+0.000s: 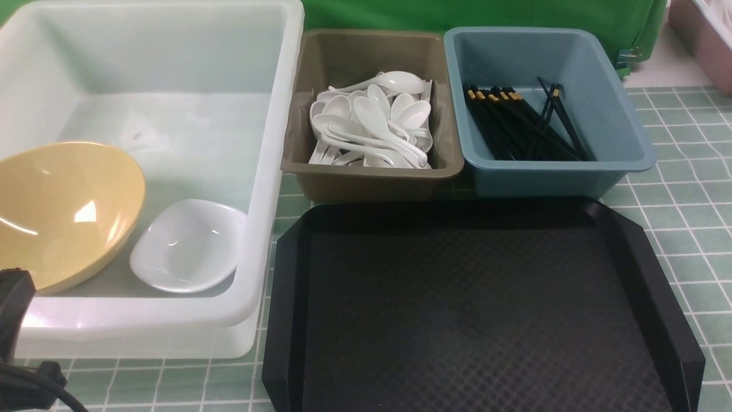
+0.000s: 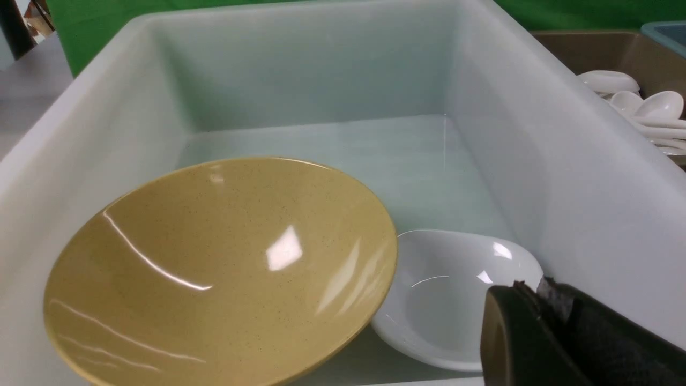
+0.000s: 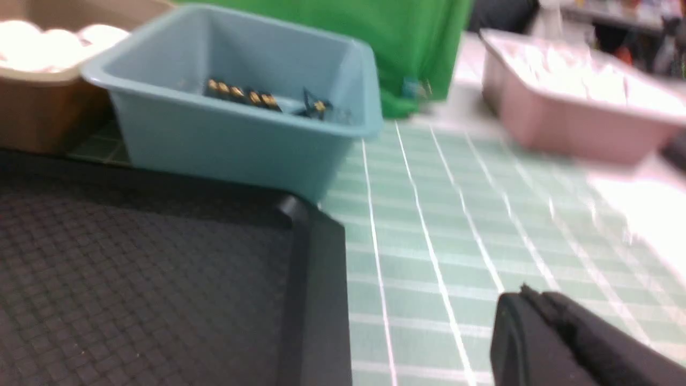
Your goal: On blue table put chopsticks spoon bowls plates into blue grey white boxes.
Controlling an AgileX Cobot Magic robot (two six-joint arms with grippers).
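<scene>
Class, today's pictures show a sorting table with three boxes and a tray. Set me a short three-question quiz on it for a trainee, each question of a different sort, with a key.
1. True or false: the yellow bowl lies tilted inside the white box.
2. Which box holds the chopsticks? A) white box B) grey box C) blue box
3. Fill in: beside the yellow bowl lies a small white ____.

Key
1. True; it leans on the box's wall.
2. C; the grey box holds the spoons.
3. Dish. The black tray holds nothing in these views.
</scene>
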